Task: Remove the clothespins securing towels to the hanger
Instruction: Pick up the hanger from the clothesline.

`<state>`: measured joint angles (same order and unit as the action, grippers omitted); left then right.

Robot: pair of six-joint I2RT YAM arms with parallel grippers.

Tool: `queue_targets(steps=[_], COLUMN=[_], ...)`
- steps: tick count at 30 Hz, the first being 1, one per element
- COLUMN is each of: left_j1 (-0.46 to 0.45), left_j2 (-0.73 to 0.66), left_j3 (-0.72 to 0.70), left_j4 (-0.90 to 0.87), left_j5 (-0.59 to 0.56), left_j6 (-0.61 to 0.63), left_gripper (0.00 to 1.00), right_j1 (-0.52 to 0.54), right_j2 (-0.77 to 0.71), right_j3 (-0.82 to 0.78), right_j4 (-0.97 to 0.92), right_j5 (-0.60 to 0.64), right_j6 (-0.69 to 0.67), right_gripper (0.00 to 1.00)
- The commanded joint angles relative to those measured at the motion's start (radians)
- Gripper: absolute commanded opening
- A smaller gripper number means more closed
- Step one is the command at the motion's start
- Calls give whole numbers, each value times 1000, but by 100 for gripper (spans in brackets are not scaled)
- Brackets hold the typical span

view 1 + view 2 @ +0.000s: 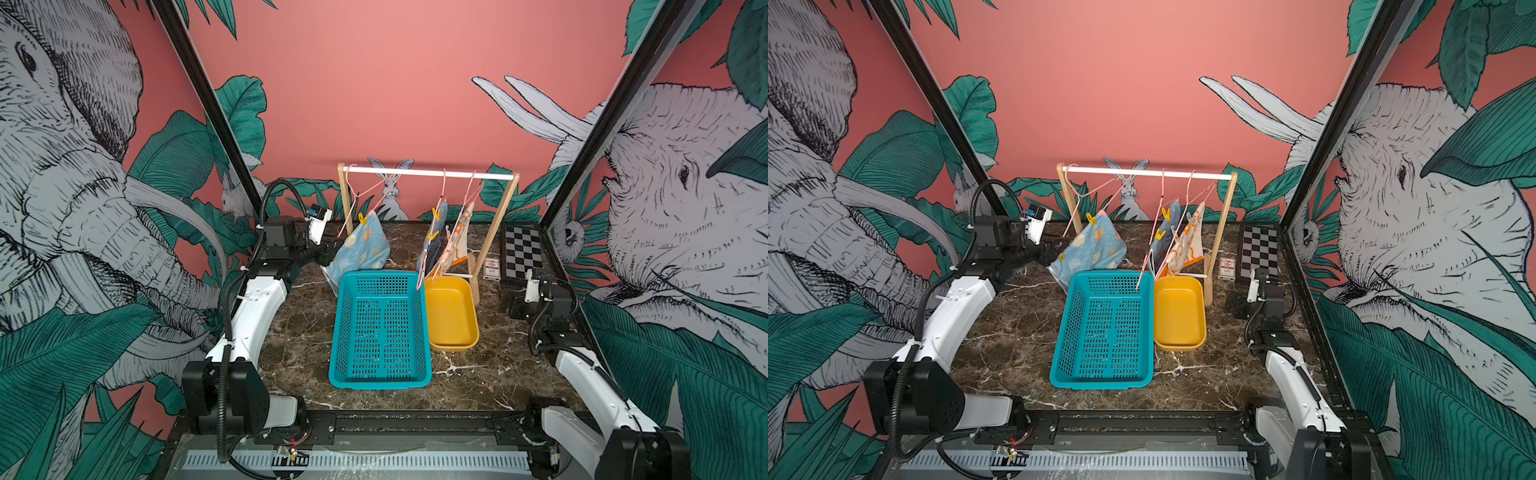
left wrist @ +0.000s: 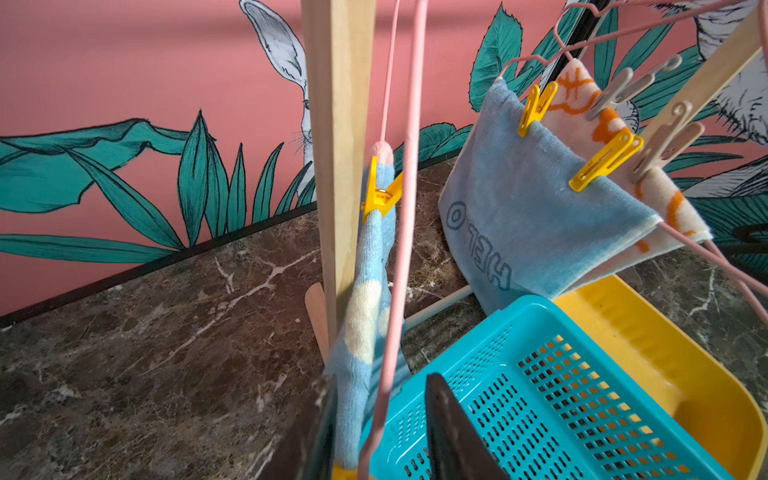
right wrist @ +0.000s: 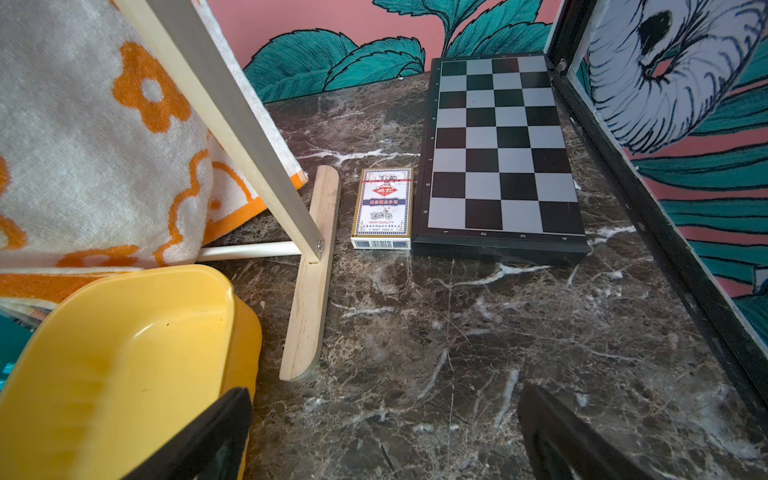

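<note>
- The left hand point(image 2: 380, 380) has both the spotty towel point(image 2: 365, 291) and the thin pink hanger point(image 2: 409, 166) in the gap between its fingers. If it squeezes and pulls there, it may grab cloth or wire as well as a clip. Then the whole hanger could swing or slide along the wooden rack point(image 1: 428, 173).
- The rack looks light, so a hard tug could tip it over.
- The top clip point(image 2: 380, 195) pins the spotty towel to the hanger. The low clip point(image 1: 1061, 257) sits on the bottom corner, right by the hand. A clip that pops off fast could jump onto the table point(image 2: 166, 353) and miss the yellow tub point(image 1: 451, 316).
- In the middle, the blue towel point(image 2: 519, 216) and the cream towel point(image 2: 582, 91) hang close together. Their yellow clips point(image 2: 604, 160) and grey clips point(image 2: 665, 141) are all on, so a swinging hanger could bump them.
- The left hand's fingers are partly apart, with a small gap. One finger looks to touch the spotty towel. A bit of yellow shows low between them, but it is not clear if they pinch it.
- The right hand point(image 3: 386, 390) is wide open and holds nothing. It sits low over the table near the card box point(image 3: 382, 208), well apart from every clip.
</note>
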<state>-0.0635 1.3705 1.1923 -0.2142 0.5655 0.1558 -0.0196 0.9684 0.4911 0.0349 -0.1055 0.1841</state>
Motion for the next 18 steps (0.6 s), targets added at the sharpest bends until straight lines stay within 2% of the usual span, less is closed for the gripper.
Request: queue_targets(steps=[1,15,18], left_j1=[-10,-41,-48], left_j2=[6,25,29], left_j3=[54,104,117], left_j4=[-1,-19,-29], left_j5=[60,51,48], left_j6=[24,59,64], left_gripper=[28,0,0], right_j1=[2,3,3], right_j2=[10,42,48], right_j3=[32,31,31], right_j4=[25,34,34], right_j5=[4,11,12], right_j6=[8,8,9], right_gripper=[99,99,99])
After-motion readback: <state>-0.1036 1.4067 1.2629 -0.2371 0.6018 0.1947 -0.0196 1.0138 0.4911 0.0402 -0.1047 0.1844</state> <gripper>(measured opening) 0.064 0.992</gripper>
